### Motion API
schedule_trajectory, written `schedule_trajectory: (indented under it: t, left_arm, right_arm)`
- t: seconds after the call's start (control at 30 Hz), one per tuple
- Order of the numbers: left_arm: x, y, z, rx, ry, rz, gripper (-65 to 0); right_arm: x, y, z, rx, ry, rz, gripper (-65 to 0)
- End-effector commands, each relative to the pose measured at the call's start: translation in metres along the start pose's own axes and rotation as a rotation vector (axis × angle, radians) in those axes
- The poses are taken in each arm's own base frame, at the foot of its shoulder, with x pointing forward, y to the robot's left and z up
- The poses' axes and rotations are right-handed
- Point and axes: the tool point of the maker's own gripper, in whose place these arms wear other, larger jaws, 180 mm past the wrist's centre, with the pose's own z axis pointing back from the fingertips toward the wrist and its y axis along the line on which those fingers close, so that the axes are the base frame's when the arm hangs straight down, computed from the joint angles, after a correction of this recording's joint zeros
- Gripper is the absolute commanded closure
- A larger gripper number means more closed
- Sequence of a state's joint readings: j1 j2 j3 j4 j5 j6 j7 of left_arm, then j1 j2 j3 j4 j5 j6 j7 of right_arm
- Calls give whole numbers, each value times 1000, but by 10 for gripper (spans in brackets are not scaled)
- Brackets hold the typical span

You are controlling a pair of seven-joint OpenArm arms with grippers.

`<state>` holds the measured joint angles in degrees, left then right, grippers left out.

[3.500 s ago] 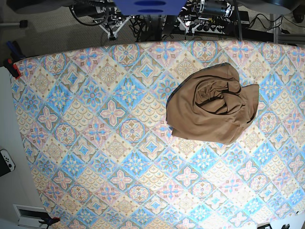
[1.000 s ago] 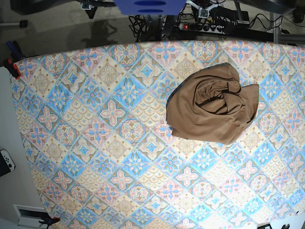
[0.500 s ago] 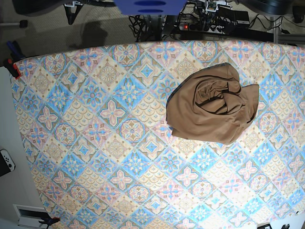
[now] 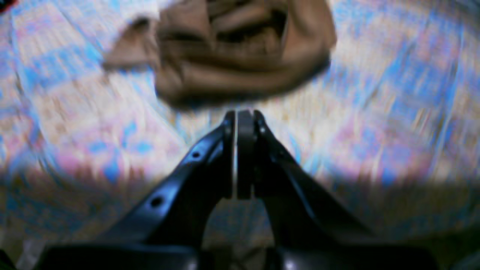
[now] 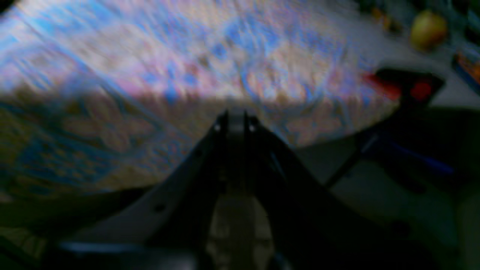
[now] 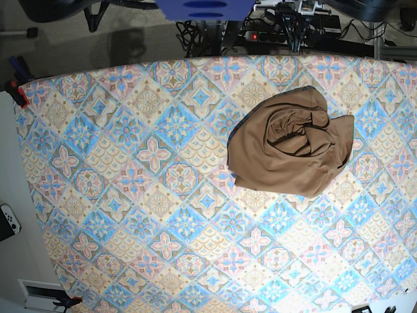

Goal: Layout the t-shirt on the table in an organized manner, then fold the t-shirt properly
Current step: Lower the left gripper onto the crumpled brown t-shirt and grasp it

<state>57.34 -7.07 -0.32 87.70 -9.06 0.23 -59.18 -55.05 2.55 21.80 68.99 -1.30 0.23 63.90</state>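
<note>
We found the t-shirt (image 6: pixel 290 147) bunched on the bench (image 6: pixel 130 195), untouched. Our left pincer (image 4: pixel 240 120) and right pincer (image 5: pixel 233 117) were pressed together, empty, since no grasp had begun.

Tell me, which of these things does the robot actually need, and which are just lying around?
Needed:
- t-shirt, crumpled in a heap
- table with patterned cloth

Just lying about:
- white game controller beside the table
- red clamp at the table's corner
- cables behind the table
</note>
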Motion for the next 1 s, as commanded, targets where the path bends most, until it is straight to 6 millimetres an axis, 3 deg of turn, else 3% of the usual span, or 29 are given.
schedule_trajectory:
  t: [0.0,0.23,0.5,0.6,0.77,0.97]
  left_arm:
    - [16,0,2,-21,-39,-7,0]
    - [53,-10,-23,-96,-38,-7,-1]
    - [64,-28,-52,-184,167,-22,-5]
    - [61,-27,-63,-164,212,43,-59]
    - [44,1,-76,-78,328,116,-201]
    - [38,35,-99,-7,403,65,-287]
  right_arm:
    - [16,-6,2,-2,-47,12,-4]
    - [60,-2,-13,39,-97,21,-5]
    - [85,7,-51,69,-32,28,-10]
    - [89,10,-61,76,3,33,-71]
    - [87,11,-67,78,44,34,-242]
    - [79,11,-66,77,85,36,-282]
